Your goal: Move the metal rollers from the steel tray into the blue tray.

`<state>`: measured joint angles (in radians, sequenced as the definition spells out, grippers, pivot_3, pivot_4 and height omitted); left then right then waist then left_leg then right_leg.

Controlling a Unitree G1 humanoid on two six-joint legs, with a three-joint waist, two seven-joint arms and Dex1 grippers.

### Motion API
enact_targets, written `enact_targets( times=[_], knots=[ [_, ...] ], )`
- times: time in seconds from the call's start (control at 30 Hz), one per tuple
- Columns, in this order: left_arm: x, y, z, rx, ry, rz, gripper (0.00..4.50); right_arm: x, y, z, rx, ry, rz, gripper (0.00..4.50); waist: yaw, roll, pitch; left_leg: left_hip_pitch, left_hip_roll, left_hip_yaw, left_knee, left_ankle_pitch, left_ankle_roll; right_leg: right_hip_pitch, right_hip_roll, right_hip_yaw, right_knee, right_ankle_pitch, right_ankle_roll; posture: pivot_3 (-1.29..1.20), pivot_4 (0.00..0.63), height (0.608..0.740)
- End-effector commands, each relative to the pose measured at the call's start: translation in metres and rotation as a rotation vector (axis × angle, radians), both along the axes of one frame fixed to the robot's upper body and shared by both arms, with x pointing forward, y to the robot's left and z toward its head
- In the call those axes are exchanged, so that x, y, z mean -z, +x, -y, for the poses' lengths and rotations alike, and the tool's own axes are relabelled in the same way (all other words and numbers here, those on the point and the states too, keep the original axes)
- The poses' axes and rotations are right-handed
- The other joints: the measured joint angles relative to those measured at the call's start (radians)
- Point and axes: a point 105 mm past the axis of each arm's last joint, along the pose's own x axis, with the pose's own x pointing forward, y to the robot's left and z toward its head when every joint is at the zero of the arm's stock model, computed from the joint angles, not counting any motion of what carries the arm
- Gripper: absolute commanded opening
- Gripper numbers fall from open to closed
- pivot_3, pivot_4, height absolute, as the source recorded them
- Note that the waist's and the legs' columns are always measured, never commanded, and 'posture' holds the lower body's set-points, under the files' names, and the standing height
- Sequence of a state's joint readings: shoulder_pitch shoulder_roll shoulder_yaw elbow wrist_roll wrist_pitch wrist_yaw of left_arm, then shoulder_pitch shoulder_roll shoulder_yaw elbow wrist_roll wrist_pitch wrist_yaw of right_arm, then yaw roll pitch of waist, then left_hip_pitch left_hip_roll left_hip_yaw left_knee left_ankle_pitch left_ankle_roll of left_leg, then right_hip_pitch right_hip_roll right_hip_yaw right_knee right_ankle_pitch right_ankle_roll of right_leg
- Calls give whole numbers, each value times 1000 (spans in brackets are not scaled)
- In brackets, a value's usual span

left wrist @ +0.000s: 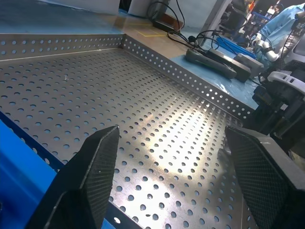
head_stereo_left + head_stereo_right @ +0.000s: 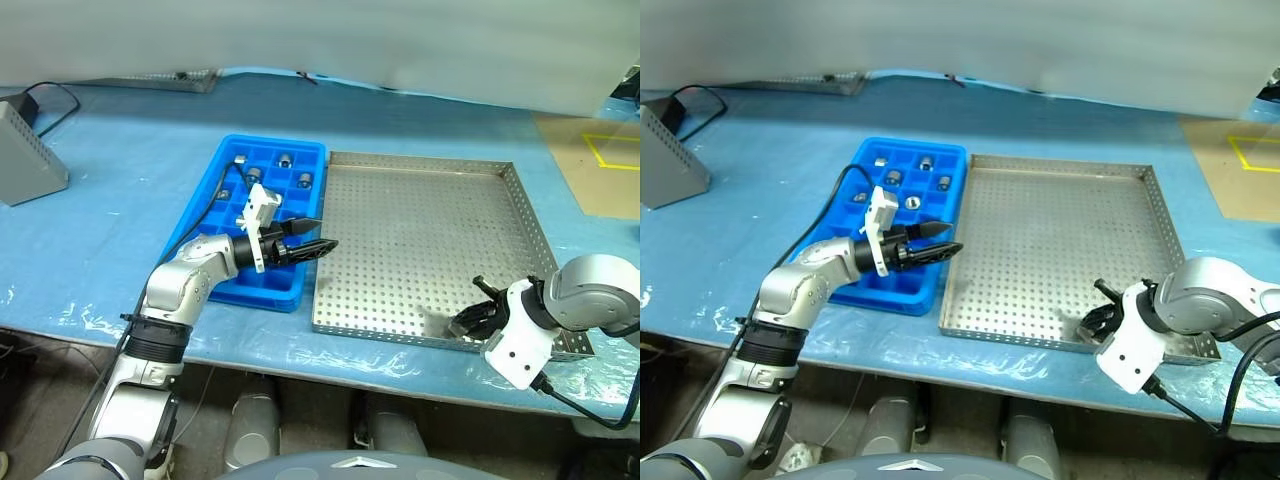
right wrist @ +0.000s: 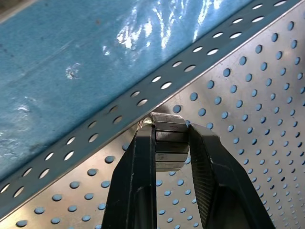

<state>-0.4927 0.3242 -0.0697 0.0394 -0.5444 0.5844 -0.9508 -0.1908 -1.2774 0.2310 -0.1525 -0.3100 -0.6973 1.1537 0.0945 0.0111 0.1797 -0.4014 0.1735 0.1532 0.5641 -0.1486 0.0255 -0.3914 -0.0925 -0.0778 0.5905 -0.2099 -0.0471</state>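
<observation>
The right gripper (image 3: 171,143) is clenching a metal roller (image 3: 169,145) at the steel tray (image 2: 420,250) rim, lower right; it risks slipping. The left gripper (image 2: 312,238) is gaping empty.

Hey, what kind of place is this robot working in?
Probably a workshop or robotics lab bench: a perforated steel tray beside a blue tray on a plastic-covered blue table, with loose cables behind.

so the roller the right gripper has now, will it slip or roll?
Probably rigid: the metal roller looks solid and segmented. Likely slippery, since its shiny faces sit between the right gripper fingers. If dropped on the steel tray, it may roll.
</observation>
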Motion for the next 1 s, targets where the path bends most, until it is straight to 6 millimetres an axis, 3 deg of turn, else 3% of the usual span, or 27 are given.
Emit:
enact_targets(
  times=[0.03,0.2,0.43,0.53,0.67,0.87,1.0],
  knots=[
    [-11,3,-2,-8,-11,50,3743,-4,2,1,10,8,-2,581,0,0,0,0,0,0,0,0,0,0,0,0,0,0,0,59,150,740],
    [-12,4,-3,-8,-11,54,3743,-8,16,9,86,52,26,579,0,0,0,0,0,0,0,0,0,0,0,0,0,0,0,58,150,740],
    [-30,2,-1,33,-63,108,3743,-50,38,-3,407,386,38,579,1,0,0,0,0,0,0,0,1,0,0,0,0,0,0,77,150,740],
    [-42,-3,-3,22,-64,147,3743,-66,56,-17,526,631,54,579,-1,0,0,0,1,0,0,0,1,0,0,0,0,0,0,94,150,740],
    [-45,3,-14,-23,-23,170,3743,-78,80,-33,767,954,-110,579,2,2,0,1,1,0,0,1,0,-1,1,0,2,1,-1,135,150,740],
    [-52,15,-52,-131,15,213,3743,-82,117,-43,998,1255,-276,579,15,2,1,-4,0,-1,0,2,-7,-8,0,0,9,0,-1,253,150,740],
    [-57,7,-77,-197,56,229,3743,-81,117,-69,984,1351,-454,579,36,2,1,-4,0,-1,-2,4,-11,-13,0,1,14,-1,-4,319,150,740]
  ],
)
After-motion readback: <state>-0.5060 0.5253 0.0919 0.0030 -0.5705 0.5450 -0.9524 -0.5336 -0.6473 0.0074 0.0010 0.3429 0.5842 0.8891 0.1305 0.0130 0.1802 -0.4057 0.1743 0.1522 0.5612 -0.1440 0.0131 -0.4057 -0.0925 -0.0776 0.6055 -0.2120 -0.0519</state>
